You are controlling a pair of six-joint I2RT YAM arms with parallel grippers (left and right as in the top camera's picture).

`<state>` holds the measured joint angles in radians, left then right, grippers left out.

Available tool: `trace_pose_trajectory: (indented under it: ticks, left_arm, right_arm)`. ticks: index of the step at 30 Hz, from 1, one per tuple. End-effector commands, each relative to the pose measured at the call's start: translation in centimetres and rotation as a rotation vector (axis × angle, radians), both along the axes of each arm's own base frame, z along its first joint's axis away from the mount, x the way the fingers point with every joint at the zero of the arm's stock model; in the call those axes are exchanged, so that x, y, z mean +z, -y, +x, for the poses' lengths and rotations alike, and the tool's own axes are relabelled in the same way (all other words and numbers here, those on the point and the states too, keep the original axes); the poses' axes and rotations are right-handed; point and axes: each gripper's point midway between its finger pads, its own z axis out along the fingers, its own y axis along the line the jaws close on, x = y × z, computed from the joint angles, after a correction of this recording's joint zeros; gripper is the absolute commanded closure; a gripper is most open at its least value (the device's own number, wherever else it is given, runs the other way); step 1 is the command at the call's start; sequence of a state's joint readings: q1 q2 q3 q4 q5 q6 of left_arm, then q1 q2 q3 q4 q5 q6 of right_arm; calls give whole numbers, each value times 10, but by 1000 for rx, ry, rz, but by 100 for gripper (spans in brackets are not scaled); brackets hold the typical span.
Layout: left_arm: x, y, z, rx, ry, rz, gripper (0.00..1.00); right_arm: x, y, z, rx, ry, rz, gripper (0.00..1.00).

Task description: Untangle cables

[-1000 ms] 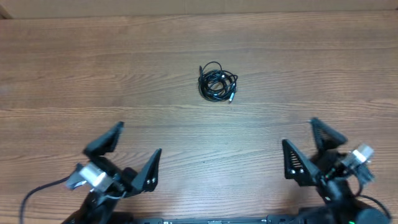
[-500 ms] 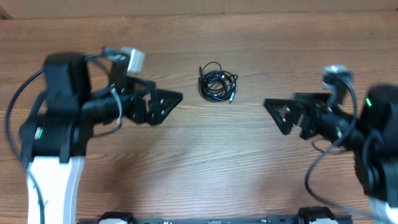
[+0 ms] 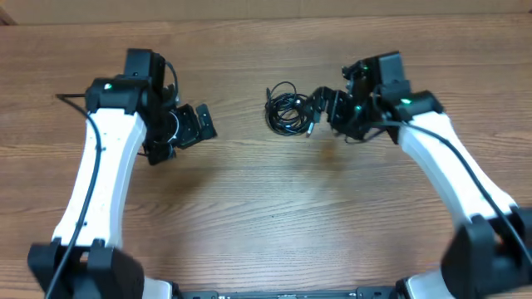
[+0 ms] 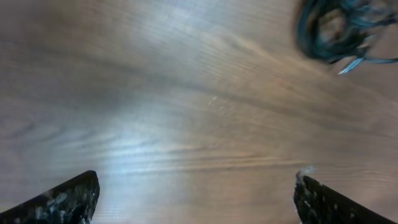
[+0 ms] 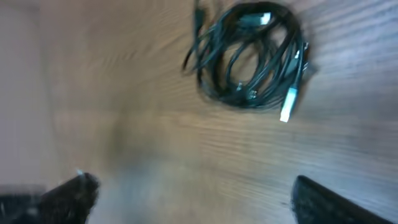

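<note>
A small knotted bundle of thin black cables (image 3: 291, 112) lies on the brown wooden worktop (image 3: 266, 208), near the middle and toward the far side. It is 1 tight little coil, loops piled on loops. A silver plug tip (image 5: 289, 104) sticks out at its edge. Nothing touches the bundle.

The left pincer (image 3: 195, 124) is to the left of the bundle, apart from it. In the left wrist view its 2 fingers (image 4: 62, 199) are spread wide with only bare wood between them. The bundle sits up in the far right corner of that view. The right pincer (image 3: 327, 106) is just beside the bundle on its right. Its 2 fingers (image 5: 329, 202) are spread wide too and hold nothing, with the bundle lying ahead of them. Both wrist views are blurry, so I cannot pick out each strand.

I think this is the very first step, the reach for the bundle. No cable is pulled free yet.

Next, I think the right pincer should go down on 1 outer loop or the plug end and pinch it. The left pincer should come closer and hold the rest of the coil. Then the 2 can pull apart gently. The cords are thin and floppy, so a pincer could miss, or drag the whole coil along.
</note>
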<state>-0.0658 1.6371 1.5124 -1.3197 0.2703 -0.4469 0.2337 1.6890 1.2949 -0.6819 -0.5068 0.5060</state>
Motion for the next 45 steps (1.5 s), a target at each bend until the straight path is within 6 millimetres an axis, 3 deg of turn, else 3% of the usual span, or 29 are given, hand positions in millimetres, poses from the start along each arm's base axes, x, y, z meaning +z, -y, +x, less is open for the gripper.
trace_pose_trajectory:
  ticks: [1,4,6,11,19,28,31,33,37,39,42,45]
  left_arm:
    - [-13,11,-3,-32,-82,-46,0]
    - [-20,25,-5,-140,-103,-128,1]
    - [-19,35,-8,-207,-96,-188,0]
    - [-18,37,-5,-247,-69,-199,0]
    - [-18,37,-3,-248,-61,-198,0]
    - [-18,37,-1,-250,-50,-198,0]
    - [-18,37,-1,-249,-49,-199,0]
    - [-18,37,-1,-249,-48,-198,0]
    - [-18,37,0,-250,-48,-198,0]
    - [-18,37,0,-250,-48,-198,0]
    - [-18,38,0,-250,-48,-199,0]
    - [-18,38,0,-250,-48,-199,0]
  right_arm:
    - [-17,-5,31,-145,-53,54,14]
    - [-30,-11,46,-173,-52,80,22]
    - [-37,-10,51,-192,-36,49,35]
    - [-49,-6,54,-296,-41,-41,40]
    - [-63,2,51,-449,-43,-176,41]
    - [-74,-1,58,-455,-30,-180,40]
    - [-77,-2,61,-453,-26,-173,46]
    - [-78,-3,62,-453,-25,-172,63]
    - [-77,-10,58,-411,-38,-144,76]
    - [-77,-12,58,-407,-40,-138,76]
    - [-77,-11,58,-408,-41,-141,61]
    - [-83,-14,56,-401,-52,-147,62]
